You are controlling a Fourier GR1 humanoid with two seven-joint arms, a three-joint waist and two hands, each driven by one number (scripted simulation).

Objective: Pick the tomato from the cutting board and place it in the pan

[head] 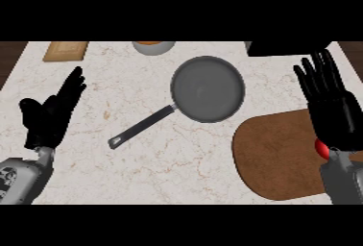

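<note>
- Lying on the brown cutting board (276,158) at the counter's right side, the tomato (320,149) shows only as a small red patch; the rest is hidden behind the heel of the right hand (332,110).
- Right hand: over the board's far right part, fingers straight and spread, pointing away from the robot, curled round nothing. Contact with the tomato cannot be determined.
- Left hand (51,113): at the view's left edge, fingers straight and up, thumb apart, holding nothing, well apart from the other items.
- Pan (208,89): grey, round, nothing inside, at the middle of the marble counter (142,168), just beside the board's upper left edge. Its black handle (142,126) runs toward the lower left.
- Far edge: a wooden block (65,51) at left, a pale bowl (153,47) with orange contents beyond the pan, a black object (284,48) at right, identity unclear.
</note>
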